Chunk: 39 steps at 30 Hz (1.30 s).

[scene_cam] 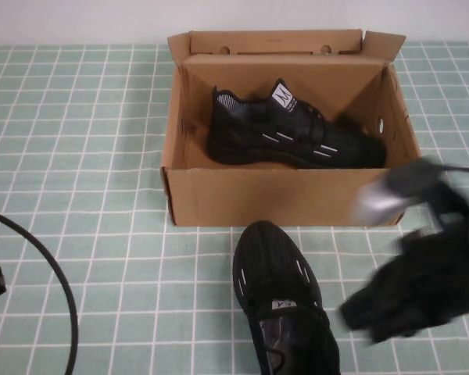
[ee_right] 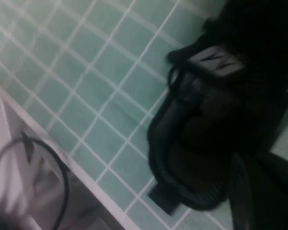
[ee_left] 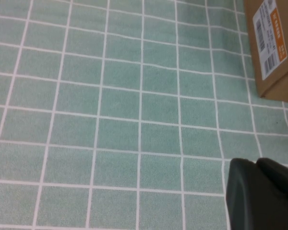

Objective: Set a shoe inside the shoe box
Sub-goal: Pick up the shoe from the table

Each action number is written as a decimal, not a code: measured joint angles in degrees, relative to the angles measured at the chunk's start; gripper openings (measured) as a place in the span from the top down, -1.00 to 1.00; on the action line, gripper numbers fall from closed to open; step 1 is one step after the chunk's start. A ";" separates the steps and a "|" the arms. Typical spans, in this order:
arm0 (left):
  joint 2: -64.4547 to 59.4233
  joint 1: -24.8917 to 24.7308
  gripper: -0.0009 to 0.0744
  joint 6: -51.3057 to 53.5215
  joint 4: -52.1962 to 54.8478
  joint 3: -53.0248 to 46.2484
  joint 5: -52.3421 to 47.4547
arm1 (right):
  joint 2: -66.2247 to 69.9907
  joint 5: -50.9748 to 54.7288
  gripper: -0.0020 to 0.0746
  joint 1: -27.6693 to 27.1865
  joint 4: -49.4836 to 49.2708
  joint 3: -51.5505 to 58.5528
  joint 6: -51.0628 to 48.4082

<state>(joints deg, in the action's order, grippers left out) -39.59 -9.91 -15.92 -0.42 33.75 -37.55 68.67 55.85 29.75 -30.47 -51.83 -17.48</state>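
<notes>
An open cardboard shoe box [scene_cam: 281, 199] stands at the back middle, and one black shoe [scene_cam: 293, 133] sits inside it on its sole. A second black shoe [scene_cam: 285, 305] stands upright on the green checked cloth in front of the box, toe toward it. My right gripper [scene_cam: 359, 312] is blurred, raised beside that shoe's right side. The right wrist view shows this shoe [ee_right: 201, 129] close up. My left gripper [ee_left: 257, 165] is shut and empty over bare cloth, with a labelled box corner [ee_left: 273, 48] nearby. The left gripper is out of the high view.
A black cable [scene_cam: 55, 281] curves over the cloth at the front left. It also shows in the right wrist view [ee_right: 29, 163], beyond the table's edge. The box flaps [scene_cam: 383, 43] stand open at the back.
</notes>
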 joint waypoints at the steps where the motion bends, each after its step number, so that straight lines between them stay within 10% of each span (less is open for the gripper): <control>1: 0.00 0.00 0.99 0.00 0.00 0.00 -0.03 | 2.10 -0.69 0.97 3.67 3.13 -1.58 2.97; 8: 0.00 0.00 0.99 0.00 -0.21 0.00 -0.37 | 14.12 0.67 0.82 17.29 19.32 -13.22 21.78; 19: 0.00 0.00 0.99 0.00 -1.01 0.00 -1.65 | 22.60 -0.17 -0.08 20.87 20.19 -16.32 27.44; 34: 0.00 0.00 0.99 0.00 -2.14 0.00 -2.24 | 34.72 -5.48 -0.08 20.87 18.37 -16.54 29.25; 39: 0.00 0.00 0.99 0.00 -2.37 0.00 -2.57 | 35.45 -5.44 0.44 20.87 19.48 -16.82 28.61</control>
<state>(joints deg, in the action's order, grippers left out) -39.59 -9.91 -15.92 -2.79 33.75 -40.11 104.12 50.41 50.63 -10.99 -68.65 11.13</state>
